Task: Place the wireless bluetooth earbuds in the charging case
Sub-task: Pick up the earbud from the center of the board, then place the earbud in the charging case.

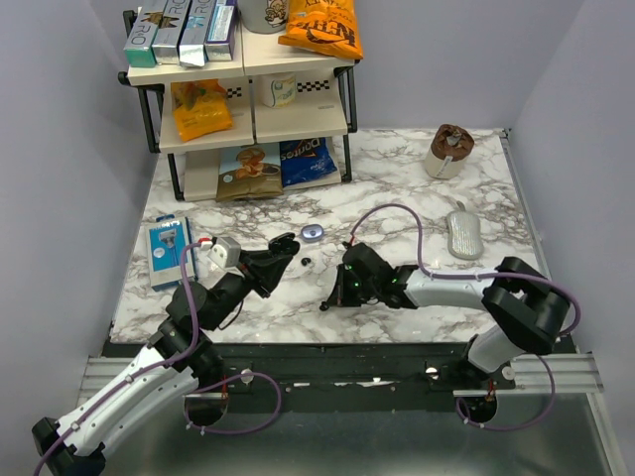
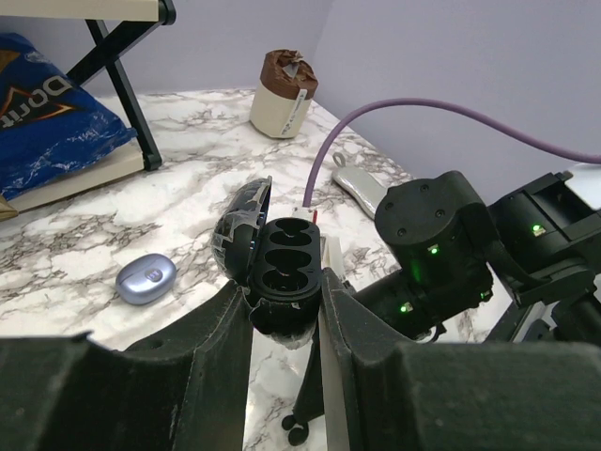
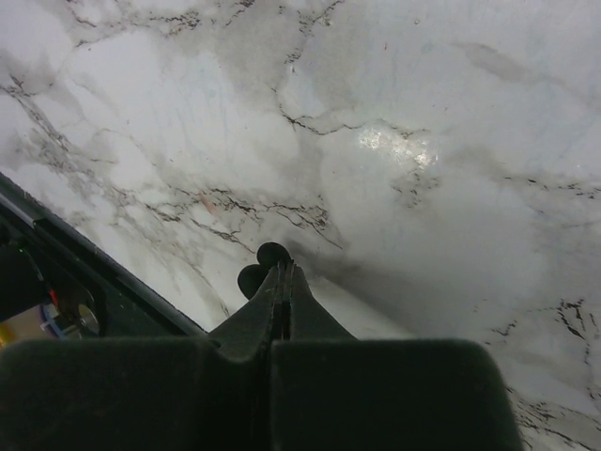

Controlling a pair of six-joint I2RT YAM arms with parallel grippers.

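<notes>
The marble table (image 1: 417, 198) carries a three-tier shelf rack (image 1: 349, 94) at its far left. The rack is cut off by the top edge of the overhead view, so its boxes and orange snack bags show only in part, and a blue chip bag (image 2: 47, 122) rests on its lowest board. The left arm (image 1: 129, 387) and right arm (image 1: 466, 288) reach inward from the near edge, and their heads come close together at mid-table. A flat blue package (image 1: 167, 253) lies at the left, a white oblong device (image 1: 463, 235) at the right, and a cream cup with a brown top (image 1: 448, 151) at the far right. The left gripper (image 2: 285, 293) is clamped on the black charging case (image 2: 282, 263), holding it by its lower body. The case's lid (image 2: 239, 230) is swung open to the left, and both moulded wells stand bare. A lilac oval object (image 2: 146, 279) rests on the marble beside the case and does not touch it. One earbud (image 1: 306, 262) shows as a black speck on the table between the case and the right arm. It is too small to make out in detail, and the left wrist view does not show it. The right gripper (image 3: 282, 280) points down at the marble with its fingers pressed flat together. Two small dark rounded lumps sit at their tips, and it is not clear whether these are the second earbud or part of the fingers
</notes>
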